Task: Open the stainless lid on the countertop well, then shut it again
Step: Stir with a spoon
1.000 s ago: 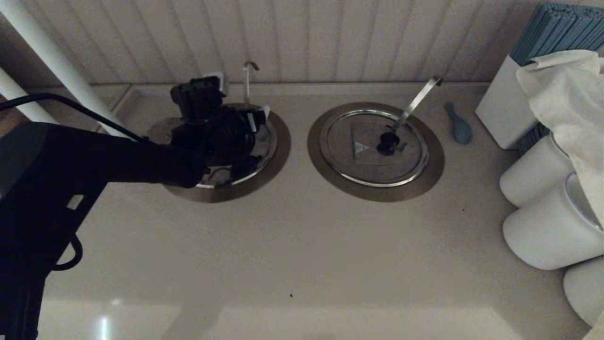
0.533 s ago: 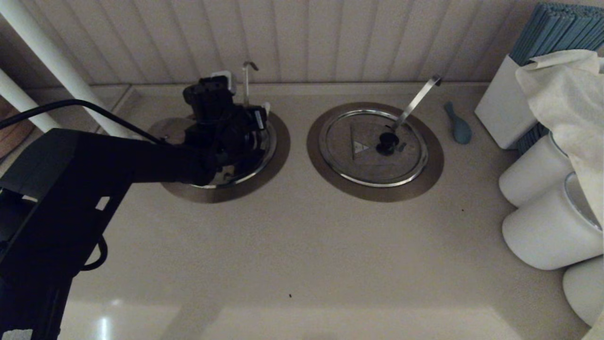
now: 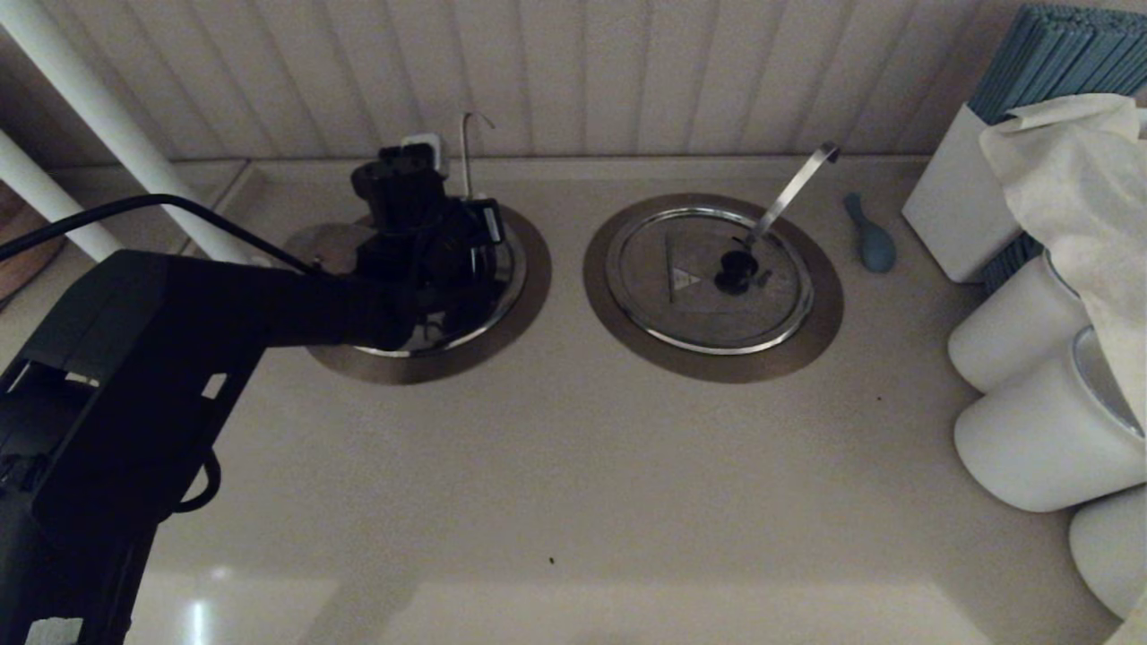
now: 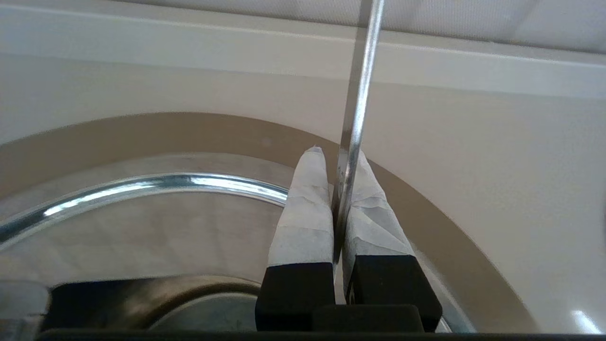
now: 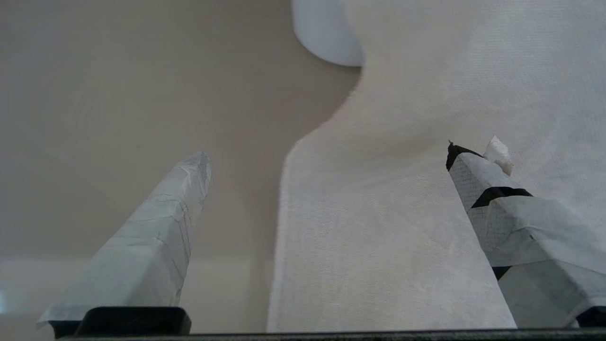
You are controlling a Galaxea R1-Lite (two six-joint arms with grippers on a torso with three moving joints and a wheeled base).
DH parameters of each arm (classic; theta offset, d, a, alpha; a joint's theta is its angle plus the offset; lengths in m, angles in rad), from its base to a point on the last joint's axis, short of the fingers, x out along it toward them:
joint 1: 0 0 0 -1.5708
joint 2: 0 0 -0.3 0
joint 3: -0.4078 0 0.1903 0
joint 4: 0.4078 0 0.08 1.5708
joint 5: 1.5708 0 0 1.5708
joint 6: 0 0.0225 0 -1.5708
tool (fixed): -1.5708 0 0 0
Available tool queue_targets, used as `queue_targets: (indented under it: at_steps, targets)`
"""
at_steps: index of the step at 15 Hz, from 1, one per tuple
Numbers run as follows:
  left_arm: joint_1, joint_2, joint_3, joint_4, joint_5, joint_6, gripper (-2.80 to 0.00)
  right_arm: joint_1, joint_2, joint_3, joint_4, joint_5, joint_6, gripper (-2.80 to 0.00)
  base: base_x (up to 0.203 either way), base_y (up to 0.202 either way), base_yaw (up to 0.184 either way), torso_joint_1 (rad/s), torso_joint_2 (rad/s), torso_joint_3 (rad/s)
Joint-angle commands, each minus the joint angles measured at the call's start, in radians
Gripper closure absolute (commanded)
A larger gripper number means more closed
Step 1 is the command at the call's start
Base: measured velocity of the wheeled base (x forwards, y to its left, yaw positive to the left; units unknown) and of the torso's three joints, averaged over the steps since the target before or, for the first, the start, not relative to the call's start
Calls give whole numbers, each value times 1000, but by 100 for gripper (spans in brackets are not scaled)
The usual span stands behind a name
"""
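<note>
Left gripper [image 4: 334, 189] was clamped on upright ladle rod [image 4: 357, 94], at far rim of stainless lid [image 4: 142, 184]; right gripper [image 5: 326, 189] idle, fingers apart.

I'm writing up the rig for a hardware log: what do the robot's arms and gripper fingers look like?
The left arm is matte black and boxy, with a black cable looping along it. Left gripper and right gripper both have tapered fingers wrapped in pale grey-white tape over black bases.

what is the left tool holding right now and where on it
The left tool is shut on the thin ladle rod, pinching its straight shaft low down, just above the stainless lid. The right tool is open, holding nothing.
</note>
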Motion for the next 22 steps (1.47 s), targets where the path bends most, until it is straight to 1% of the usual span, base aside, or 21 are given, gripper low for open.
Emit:
queue_targets:
  at_steps: [1, 3, 4, 7, 11, 12, 14, 19, 22]
  targets:
    - [0, -25, 16, -12, 6, -3, 0, 0, 2, 0, 0, 0, 0, -280, 0, 0, 0, 0, 0, 0]
    - [0, -48, 39, -14, 12, -3, 0, 0, 2, 0, 0, 0, 0, -280, 0, 0, 0, 0, 0, 0]
    - [0, -66, 70, -15, 14, -3, 0, 0, 0, 0, 0, 0, 0, -280, 0, 0, 0, 0, 0, 0]
    - [1, -166, 216, -20, 8, 0, 0, 0, 1, 0, 0, 0, 0, -280, 0, 0, 0, 0, 0, 0]
    - [11, -333, 383, -82, 3, 22, 0, 0, 0, 0, 0, 0, 0, -280, 0, 0, 0, 0, 0, 0]
    - [15, -366, 407, -104, -2, 25, 0, 0, 1, 0, 0, 0, 0, -280, 0, 0, 0, 0, 0, 0]
    - [16, -370, 364, -132, 2, 30, 0, 0, 0, 0, 0, 0, 0, -280, 0, 0, 0, 0, 0, 0]
    - [17, -340, 337, -138, 0, 29, 0, 0, 0, 0, 0, 0, 0, -280, 0, 0, 0, 0, 0, 0]
    - [23, -363, 337, -133, -3, 23, 0, 0, 0, 0, 0, 0, 0, -280, 0, 0, 0, 0, 0, 0]
